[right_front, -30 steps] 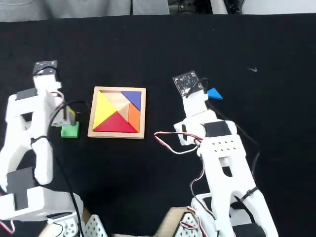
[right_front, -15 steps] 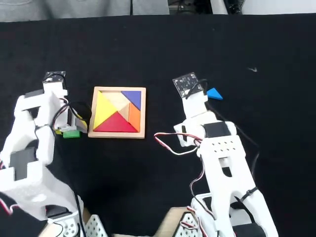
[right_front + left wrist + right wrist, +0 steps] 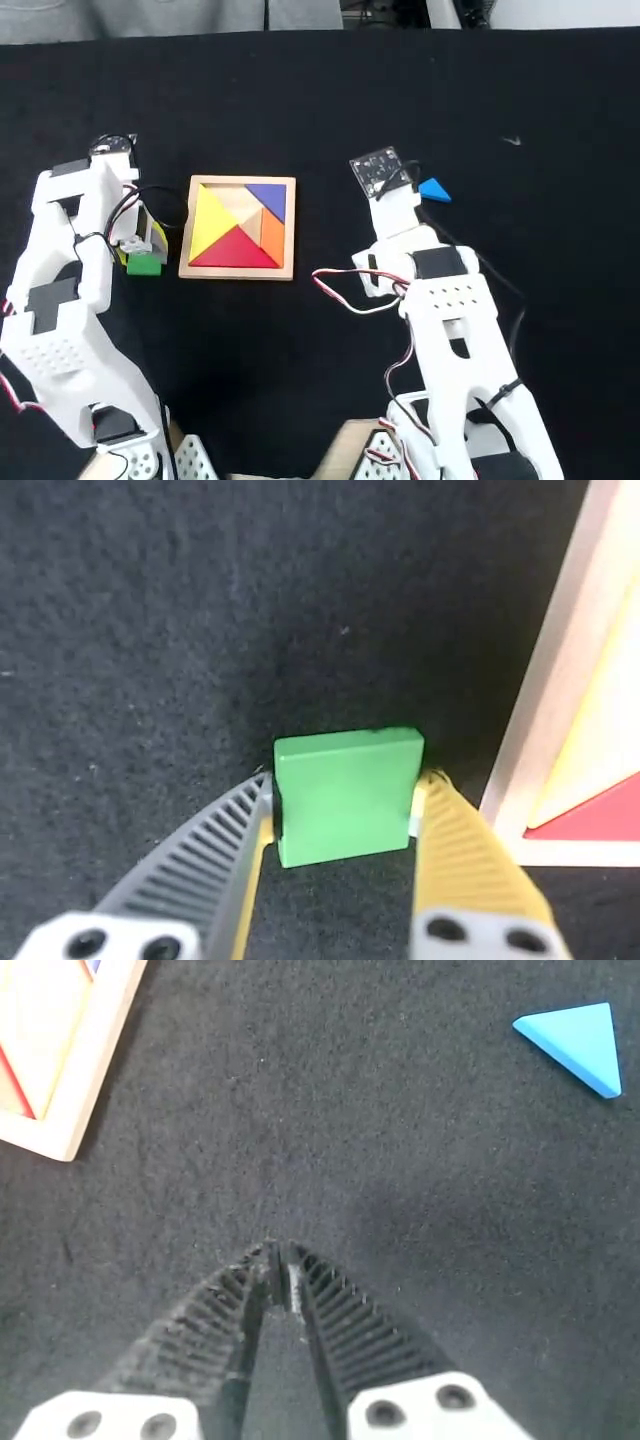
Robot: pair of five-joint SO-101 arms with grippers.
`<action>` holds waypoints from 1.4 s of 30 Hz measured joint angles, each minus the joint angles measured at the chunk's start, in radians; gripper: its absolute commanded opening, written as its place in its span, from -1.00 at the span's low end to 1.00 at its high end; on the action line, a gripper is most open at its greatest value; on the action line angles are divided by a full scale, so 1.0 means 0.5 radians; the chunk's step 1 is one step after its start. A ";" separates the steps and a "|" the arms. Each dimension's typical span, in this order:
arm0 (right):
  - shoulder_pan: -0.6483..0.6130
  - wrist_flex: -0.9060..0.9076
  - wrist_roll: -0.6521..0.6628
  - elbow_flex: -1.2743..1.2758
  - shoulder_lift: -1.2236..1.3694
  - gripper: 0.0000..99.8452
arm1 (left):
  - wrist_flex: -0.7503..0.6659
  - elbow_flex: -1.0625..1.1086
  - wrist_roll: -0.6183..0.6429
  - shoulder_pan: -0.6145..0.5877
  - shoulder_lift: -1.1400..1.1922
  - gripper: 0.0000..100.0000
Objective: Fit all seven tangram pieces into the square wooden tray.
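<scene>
Tray point(image 3: 237, 273), one green square point(image 3: 346, 795), one blue triangle point(image 3: 575, 1044), both outside

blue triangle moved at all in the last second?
No. The blue triangle lies in the same spot, off to the right of the wooden tray, with the same gap to it as before.

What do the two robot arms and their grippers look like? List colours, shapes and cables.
The left arm and right arm are white shells with black servo blocks. The right arm trails red-and-white cables and carries a dark circuit board. The left gripper has one grey ribbed finger and one yellow; the right gripper has two dark ribbed fingers.
</scene>
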 measured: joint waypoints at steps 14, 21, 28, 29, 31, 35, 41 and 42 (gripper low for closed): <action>0.000 -0.055 0.009 0.037 0.000 -0.98 | 0.092 0.175 0.068 0.163 -0.328 -0.70; 0.000 -0.055 0.009 0.037 0.000 -0.98 | -0.074 0.399 0.095 0.245 -0.473 -0.70; 0.000 -0.055 0.012 0.037 0.000 -0.98 | -0.074 0.423 0.166 0.282 -0.534 -0.96; 0.000 -0.055 0.012 0.037 0.000 -0.98 | -0.071 0.423 0.175 0.298 -0.543 -0.93; 0.000 -0.055 0.012 0.037 0.000 -0.98 | -0.052 0.420 0.175 0.341 -0.577 -0.90; 0.000 -0.055 0.012 0.037 0.000 -0.98 | 0.025 0.414 0.175 0.436 -0.608 -0.94; 0.000 -0.055 0.012 0.037 0.000 -0.98 | 0.034 0.405 0.175 0.460 -0.608 -0.94; 0.000 -0.055 0.012 0.037 0.000 -0.98 | 0.034 0.405 0.175 0.460 -0.608 -0.94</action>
